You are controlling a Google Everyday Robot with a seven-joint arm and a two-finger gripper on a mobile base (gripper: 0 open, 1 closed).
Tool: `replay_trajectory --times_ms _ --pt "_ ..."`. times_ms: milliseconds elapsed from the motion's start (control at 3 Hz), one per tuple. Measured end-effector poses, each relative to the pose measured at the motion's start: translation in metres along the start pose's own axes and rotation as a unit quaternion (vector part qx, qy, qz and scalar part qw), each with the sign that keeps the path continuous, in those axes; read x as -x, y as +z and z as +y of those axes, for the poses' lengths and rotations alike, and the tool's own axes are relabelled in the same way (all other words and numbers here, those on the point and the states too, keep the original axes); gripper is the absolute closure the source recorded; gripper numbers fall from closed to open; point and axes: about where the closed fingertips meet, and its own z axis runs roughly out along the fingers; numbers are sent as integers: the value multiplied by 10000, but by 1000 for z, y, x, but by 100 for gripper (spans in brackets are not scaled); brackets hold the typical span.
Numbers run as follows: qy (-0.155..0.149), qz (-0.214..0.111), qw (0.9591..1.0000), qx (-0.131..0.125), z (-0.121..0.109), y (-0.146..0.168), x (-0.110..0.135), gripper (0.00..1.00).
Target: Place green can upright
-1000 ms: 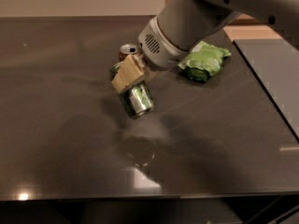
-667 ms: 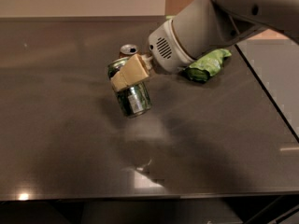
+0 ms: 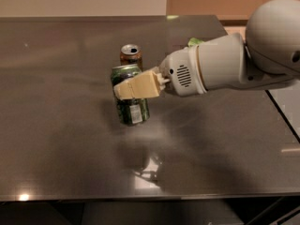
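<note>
The green can (image 3: 131,109) has a dark green and white label and a silver top rim. It is held about upright near the middle of the dark table (image 3: 56,135), its base well above the surface. My gripper (image 3: 124,88) reaches in from the right. Its cream fingers (image 3: 140,85) are shut on the can's upper half, one finger across the front and the other hidden behind the can.
A brown-orange can (image 3: 131,54) stands upright just behind the green can. A light green snack bag (image 3: 194,41) shows partly behind my white arm (image 3: 220,64). The table's right edge (image 3: 283,118) lies under the arm, and the front edge is near the bottom.
The wrist has turned and the arm now lies level from the right. The green can went from tilted in the gripper to about upright, staying near the same spot.
</note>
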Motion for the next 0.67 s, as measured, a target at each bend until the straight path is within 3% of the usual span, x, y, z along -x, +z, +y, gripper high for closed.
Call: replay_trajectory --times_ms 333,667 --pt "-418 -422 9979 -250 6 -8 -14 100" --pt "-802 -529 9938 -554 1 -28 -18 100"
